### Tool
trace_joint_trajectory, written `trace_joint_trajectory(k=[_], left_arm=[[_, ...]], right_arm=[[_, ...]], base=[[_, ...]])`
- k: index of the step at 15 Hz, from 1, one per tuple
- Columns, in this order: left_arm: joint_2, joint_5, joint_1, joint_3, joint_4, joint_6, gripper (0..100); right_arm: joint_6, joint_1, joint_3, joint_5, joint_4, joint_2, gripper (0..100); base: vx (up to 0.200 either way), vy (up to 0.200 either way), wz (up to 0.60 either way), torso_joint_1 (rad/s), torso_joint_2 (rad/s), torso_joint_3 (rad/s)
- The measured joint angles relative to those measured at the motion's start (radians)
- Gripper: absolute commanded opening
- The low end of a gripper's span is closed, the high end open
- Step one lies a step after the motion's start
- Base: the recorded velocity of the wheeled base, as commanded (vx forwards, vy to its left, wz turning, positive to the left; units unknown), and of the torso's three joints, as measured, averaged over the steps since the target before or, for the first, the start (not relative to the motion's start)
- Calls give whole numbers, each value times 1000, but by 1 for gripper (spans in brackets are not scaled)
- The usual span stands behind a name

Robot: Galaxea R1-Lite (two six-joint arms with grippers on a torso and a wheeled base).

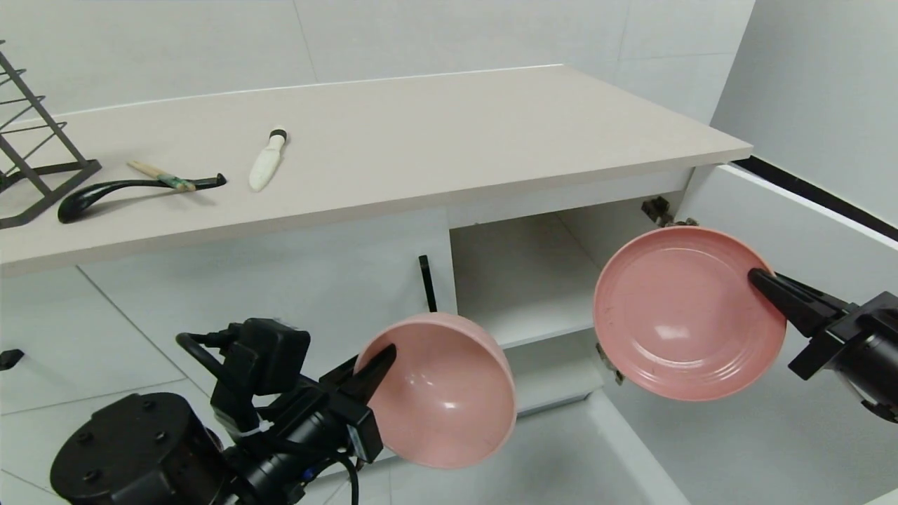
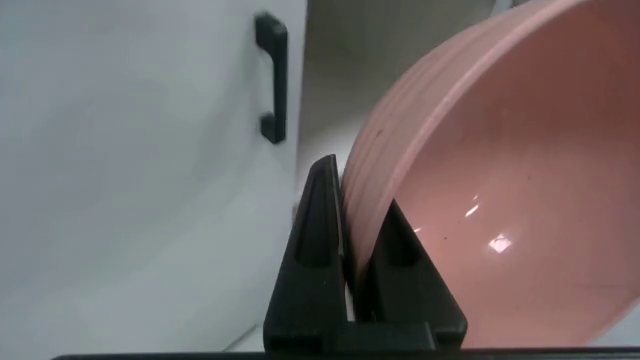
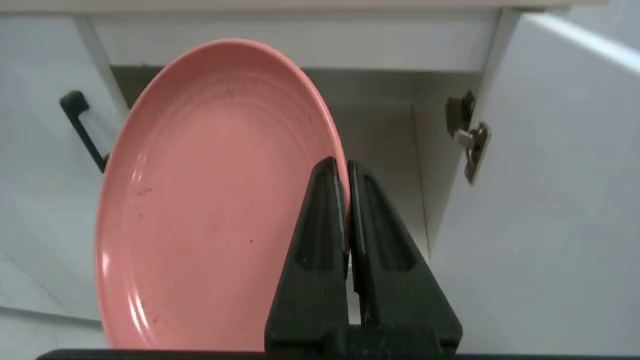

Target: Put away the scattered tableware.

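L gripper (image 1: 384, 356) was pinched on the rim of the pink bowl (image 1: 449, 400). The bowl was tipped on its side, mouth toward the robot & its right, low by the closed door (image 1: 295, 280). R gripper (image 1: 763, 280) was clamped on the rim of the pink plate (image 1: 680, 315), which stood on edge, face toward the robot, before the open cabinet (image 1: 523, 280). Black ladle (image 1: 105, 191) lay along the counter (image 1: 456, 133), scoop end left.

Left gripper (image 2: 352, 215) clamped on the rim of the pink bowl (image 2: 500, 170); beyond, a white cabinet door (image 2: 130, 150) bearing a black handle (image 2: 272, 78).
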Motion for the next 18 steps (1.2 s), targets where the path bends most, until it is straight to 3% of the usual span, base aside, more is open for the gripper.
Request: trace_joint_trajectory(k=[5, 6, 8, 9, 18], left_arm=[[61, 0, -85, -6, 0, 2, 0], [68, -1, -98, -6, 1, 28, 0], [85, -1, -111, -3, 0, 119, 0], [91, -1, -114, -12, 0, 136, 0], [88, -1, -116, -51, 0, 145, 0]], right_arm=[[0, 0, 11, 0, 1, 28, 0], [0, 0, 13, 0, 2, 40, 0], [0, 0, 15, 0, 0, 74, 0], [-1, 0, 16, 0, 1, 96, 0], [-1, 30, 4, 0, 0, 247, 0]], base=[[0, 0, 0, -86, 268, 93], [0, 0, 0, -12, 110, 27], [0, 0, 0, -4, 25, 23], [0, 0, 0, 0, 0, 0], [22, 0, 0, 0, 1, 2]])
